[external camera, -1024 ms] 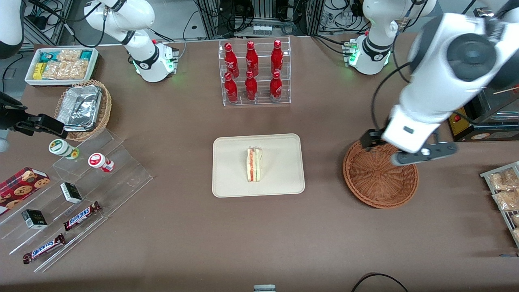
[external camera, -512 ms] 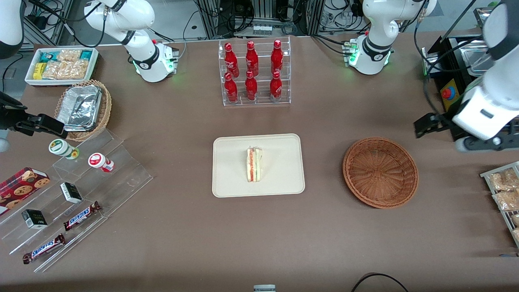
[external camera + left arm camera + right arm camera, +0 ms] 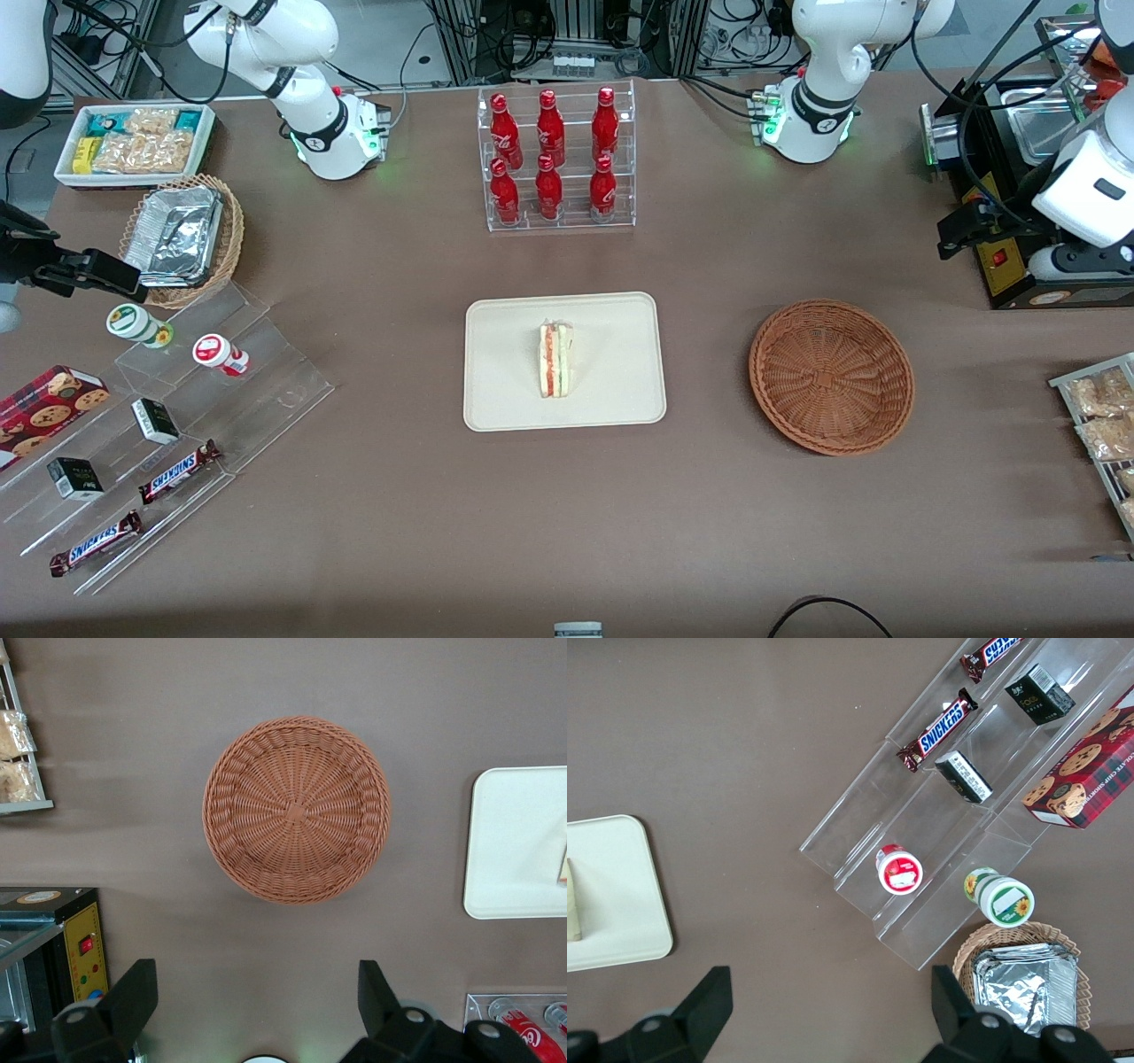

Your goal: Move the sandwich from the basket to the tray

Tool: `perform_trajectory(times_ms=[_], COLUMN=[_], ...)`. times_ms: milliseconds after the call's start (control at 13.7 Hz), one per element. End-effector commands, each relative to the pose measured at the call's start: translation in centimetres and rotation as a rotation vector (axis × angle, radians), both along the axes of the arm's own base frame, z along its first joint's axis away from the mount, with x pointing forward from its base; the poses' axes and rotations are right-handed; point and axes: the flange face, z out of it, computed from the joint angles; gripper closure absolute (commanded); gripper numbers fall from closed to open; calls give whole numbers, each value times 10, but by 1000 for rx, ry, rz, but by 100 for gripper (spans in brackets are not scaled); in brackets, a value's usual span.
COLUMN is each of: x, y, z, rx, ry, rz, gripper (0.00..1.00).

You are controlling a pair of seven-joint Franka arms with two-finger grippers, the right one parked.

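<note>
Sandwich (image 3: 555,360) first: a small wedge of pale cream bread with red and green filling showing in stripes along its cut edge. It lies near the middle of the tray (image 3: 611,390), a flat cream-beige rectangle with rounded corners and a low rim. In the left wrist view only a sliver of it (image 3: 563,864) shows on the tray (image 3: 509,846).

At about three o'clock from the tray in the front view, well apart from it on the brown worktop (image 3: 399,496), sits the basket (image 3: 831,377), a round, shallow, reddish-brown wicker bowl. The left wrist view looks straight down into the basket (image 3: 296,810), and nothing lies in it.

The claw (image 3: 257,1005) hangs high above the worktop with its two dark fingers (image 3: 133,992) spread wide, holding nothing and touching nothing; bare worktop shows between them. In the front view the claw (image 3: 1019,235) is at about two o'clock from the basket, toward the working arm's end of the worktop, over a black box (image 3: 1019,204) with yellow trim.

At twelve o'clock from the tray stands a clear rack of red bottles (image 3: 555,155).
</note>
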Motion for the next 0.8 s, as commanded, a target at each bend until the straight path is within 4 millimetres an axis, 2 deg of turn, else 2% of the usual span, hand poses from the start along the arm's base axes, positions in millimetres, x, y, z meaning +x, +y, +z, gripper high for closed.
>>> perform_trajectory(times_ms=[0,512,732], x=[-10,3,2], y=[3,5,11], z=[2,7,12], rx=[-20,-18,-11], ry=[-9,-16,-24], rz=[-9,-7,5], gripper=[0,0,0])
